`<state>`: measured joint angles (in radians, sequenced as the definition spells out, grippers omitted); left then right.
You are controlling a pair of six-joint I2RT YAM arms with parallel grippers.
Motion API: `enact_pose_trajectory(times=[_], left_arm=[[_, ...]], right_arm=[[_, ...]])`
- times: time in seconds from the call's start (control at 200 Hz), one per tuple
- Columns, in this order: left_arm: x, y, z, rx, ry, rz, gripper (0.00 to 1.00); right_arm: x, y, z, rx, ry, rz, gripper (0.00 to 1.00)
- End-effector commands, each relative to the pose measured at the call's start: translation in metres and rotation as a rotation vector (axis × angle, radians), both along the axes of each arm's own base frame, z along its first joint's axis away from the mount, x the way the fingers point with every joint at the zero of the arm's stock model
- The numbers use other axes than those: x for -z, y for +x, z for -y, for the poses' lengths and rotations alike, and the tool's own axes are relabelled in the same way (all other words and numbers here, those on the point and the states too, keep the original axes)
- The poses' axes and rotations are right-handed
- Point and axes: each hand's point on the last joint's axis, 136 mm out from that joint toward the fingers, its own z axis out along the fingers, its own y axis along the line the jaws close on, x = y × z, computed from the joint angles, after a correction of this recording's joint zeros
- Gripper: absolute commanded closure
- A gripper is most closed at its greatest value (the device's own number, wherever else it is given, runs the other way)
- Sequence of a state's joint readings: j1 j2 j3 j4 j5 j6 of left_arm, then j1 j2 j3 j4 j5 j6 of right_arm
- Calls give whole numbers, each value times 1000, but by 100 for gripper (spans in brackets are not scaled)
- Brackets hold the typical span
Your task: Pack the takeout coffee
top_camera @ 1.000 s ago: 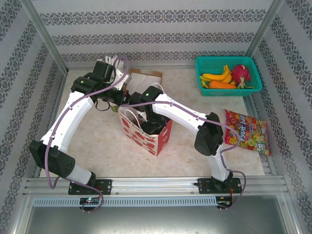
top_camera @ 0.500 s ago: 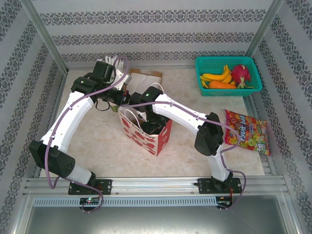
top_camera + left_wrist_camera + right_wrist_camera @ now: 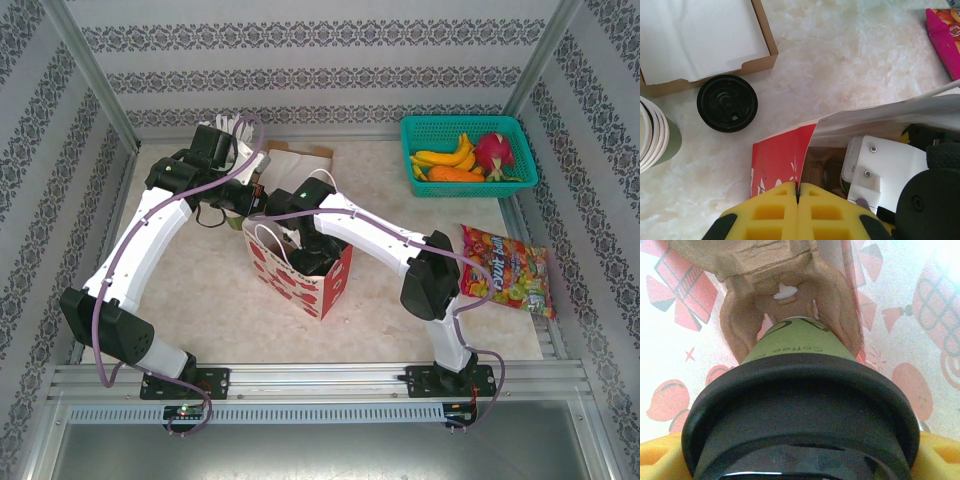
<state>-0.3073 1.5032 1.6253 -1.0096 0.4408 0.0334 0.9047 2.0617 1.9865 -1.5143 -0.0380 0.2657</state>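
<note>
takeout coffee (image 3: 805, 347): two, counting the black-lidded cup (image 3: 727, 102)
paper bag (image 3: 300, 285): one
cardboard cup carrier (image 3: 740, 325): one
cardboard box (image 3: 766, 31): one
stack of cream-white cups (image 3: 651, 131): one
teal basket (image 3: 460, 120): one
bananas (image 3: 447, 156): one bunch
dragon fruit (image 3: 492, 152): one
candy bag (image 3: 508, 270): one
robot arms: two, left arm (image 3: 150, 240) and right arm (image 3: 375, 232)

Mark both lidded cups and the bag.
Green paper cup with black lid (image 3: 795, 342): right wrist, green wall.
Second lidded cup (image 3: 727, 103): left wrist, lid centre.
Red printed paper bag (image 3: 285, 272): top external, near panel.
</note>
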Motion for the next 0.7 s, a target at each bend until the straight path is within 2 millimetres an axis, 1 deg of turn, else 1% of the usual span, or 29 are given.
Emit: enact_pose_trajectory(times=[0.0,0.495,0.694], left_arm=[[-7,-2,1,5,-29,24,100],[-7,-2,2,10,-31,24,100],[-5,-2,2,11,-30,18,100]], right_arm=[[-6,10,-3,25,44,51,33],[-7,11,-5,22,55,57,33],[-9,15,-9,23,73,76,34]])
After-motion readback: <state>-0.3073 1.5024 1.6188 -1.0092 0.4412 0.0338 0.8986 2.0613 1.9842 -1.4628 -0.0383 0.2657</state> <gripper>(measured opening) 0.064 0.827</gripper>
